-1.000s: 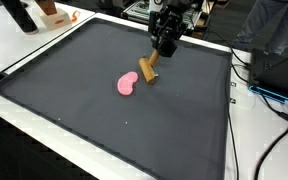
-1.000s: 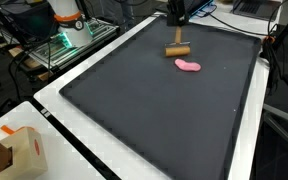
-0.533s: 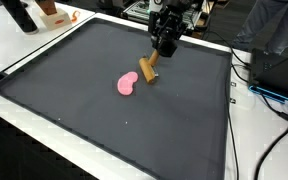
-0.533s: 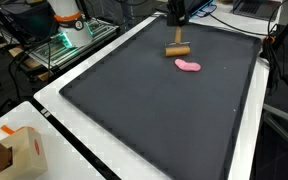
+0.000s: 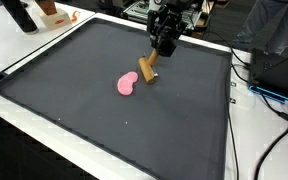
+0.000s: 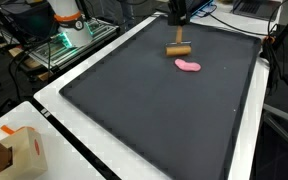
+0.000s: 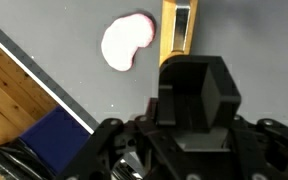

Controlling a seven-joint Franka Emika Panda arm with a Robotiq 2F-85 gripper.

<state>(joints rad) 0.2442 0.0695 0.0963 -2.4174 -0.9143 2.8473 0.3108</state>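
Single-arm scene, three views. A dark mat (image 5: 94, 125) covers most of a white bench (image 5: 29, 45). Two small things are at its far half.

**Pincer.** The pincer (image 5: 165, 48) hangs over the far part of the mat, pointing down, at the handle end of a wooden hand roller (image 5: 146, 70). In both exterior views its tip sits at the top of the handle. In the wrist view the black housing fills the lower half of the picture and hides the fingertips. The pincer is about half open, pinching the handle.

**Roller.** The roller is held in the pincer, its cylindrical head toward the near side and its short handle running away toward the pincer. In an exterior view (image 6: 178, 47) it reads as a T shape, head crosswise. The wrist view (image 7: 176, 30) shows it as a pale yellow-brown bar at the top edge, with a darker strip along its middle.

**Pink piece.** A pink bean-shaped piece (image 5: 127, 84) lies flat on the mat just beside the roller head. The wrist view (image 7: 126, 42) shows a narrow strip of mat between the two, so they are apart. It is clear of the pincer.

**Surroundings.** A cardboard box (image 6: 12, 152) stands on the bench at the near left corner of an exterior view, well apart from the roller. Cables (image 5: 269, 95) run along the right side of the bench.
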